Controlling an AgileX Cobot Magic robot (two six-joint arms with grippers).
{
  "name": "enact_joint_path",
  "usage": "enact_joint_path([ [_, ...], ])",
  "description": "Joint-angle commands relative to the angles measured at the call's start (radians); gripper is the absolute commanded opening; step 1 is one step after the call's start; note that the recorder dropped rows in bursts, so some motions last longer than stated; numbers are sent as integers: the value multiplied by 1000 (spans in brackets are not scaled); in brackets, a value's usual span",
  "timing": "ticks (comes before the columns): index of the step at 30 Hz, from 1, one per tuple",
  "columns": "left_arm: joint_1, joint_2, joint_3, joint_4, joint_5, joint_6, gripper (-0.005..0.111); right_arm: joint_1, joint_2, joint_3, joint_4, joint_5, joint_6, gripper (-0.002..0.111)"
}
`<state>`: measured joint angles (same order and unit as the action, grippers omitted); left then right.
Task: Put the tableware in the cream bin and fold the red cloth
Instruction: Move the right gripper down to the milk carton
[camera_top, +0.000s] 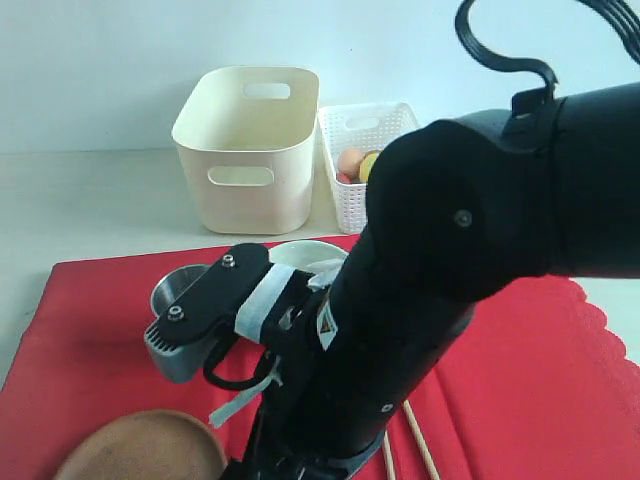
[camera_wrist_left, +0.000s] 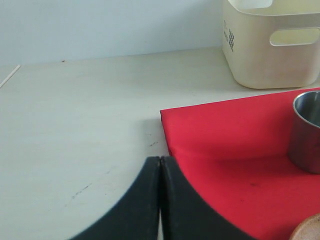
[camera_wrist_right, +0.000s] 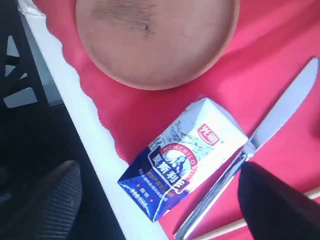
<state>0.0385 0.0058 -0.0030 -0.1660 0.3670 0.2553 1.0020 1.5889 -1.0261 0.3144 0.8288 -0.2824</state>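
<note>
Pale tabletop (camera_wrist_left: 75, 125): cream bin (camera_top: 246, 150), egg (camera_top: 350, 160) in lattice basket (camera_top: 385, 130); left end effector (camera_wrist_left: 160, 192) closed, right end effector (camera_wrist_right: 157, 175) wide apart, both empty.

White lattice basket (camera_top: 352, 205) holds an egg (camera_top: 349, 160); small carton (camera_wrist_right: 185, 157) lies flat.

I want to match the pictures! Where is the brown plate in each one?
Exterior view: brown plate, bottom left, on the red cloth.
Left wrist view: just a sliver near the steel cup.
Right wrist view: large, beside the carton.
Shared landmark: the red cloth.
</note>
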Motion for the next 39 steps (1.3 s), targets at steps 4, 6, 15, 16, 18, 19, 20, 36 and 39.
enact_joint_path([
  [4, 3, -6, 3, 3, -8, 0, 0, 70, 87, 3, -176, 15, 365, 82],
  [6, 3, -6, 3, 3, -8, 0, 0, 84, 112, 3, -226, 18, 489, 82],
  [15, 3, -6, 3, 3, -8, 0, 0, 104, 171, 3, -238, -21, 733, 81],
  [16, 3, -6, 3, 3, -8, 0, 0, 104, 174, 3, -238, -34, 755, 81],
  [18, 3, -6, 3, 3, -8, 0, 0, 104, 180, 3, -234, -70, 772, 81],
  [19, 3, -6, 3, 3, -8, 0, 0, 104, 184, 3, -234, -90, 785, 81],
  [20, 3, -6, 3, 3, -8, 0, 0, 104, 190, 3, -234, -105, 785, 81],
  [36, 3, -6, 3, 3, -8, 0, 0, 104, 315, 3, -259, -127, 790, 75],
  [39, 3, -6, 3, 3, -8, 0, 0, 104, 319, 3, -284, -127, 811, 56],
])
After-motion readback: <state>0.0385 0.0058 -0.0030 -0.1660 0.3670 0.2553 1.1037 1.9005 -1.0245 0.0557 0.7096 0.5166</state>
